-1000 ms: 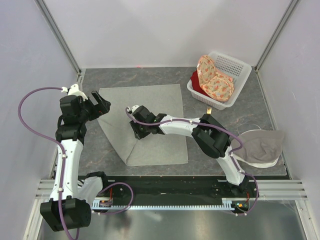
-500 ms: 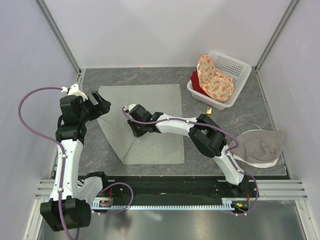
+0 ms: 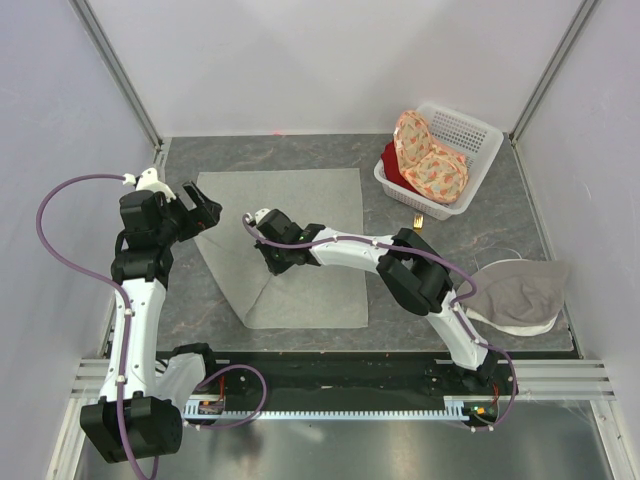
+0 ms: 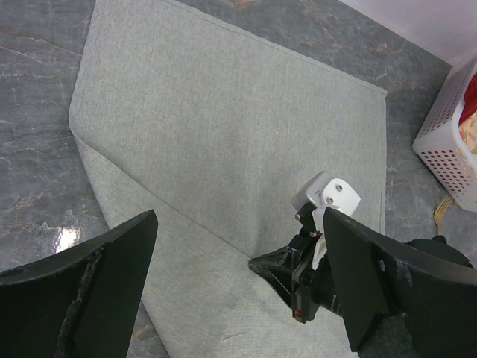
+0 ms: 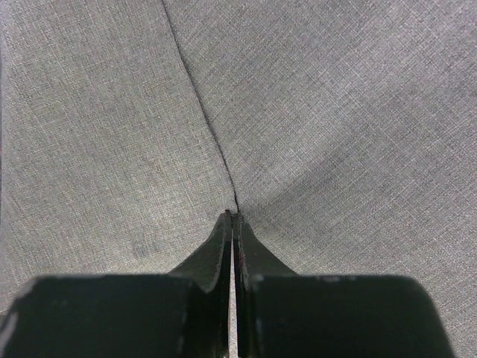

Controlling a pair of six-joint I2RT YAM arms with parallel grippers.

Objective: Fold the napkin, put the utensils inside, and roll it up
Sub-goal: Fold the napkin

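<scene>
Sage-grey napkin (image 3: 300, 205) lies flat, 1 corner folded over, beneath the right claw (image 5: 234, 220), which is pinched fully shut on the flap's edge at its tips. The left claw (image 4: 238, 224) hangs spread wide and empty above the cloth's left border.

A dark grey marbled table (image 3: 300, 150) sits under soft, even light. Plain pale walls (image 3: 320, 60) rise behind it and on both sides, meeting at aluminium posts (image 3: 115, 70) on its far corners. A slotted metal rail (image 3: 330, 405) lines its near edge.
</scene>
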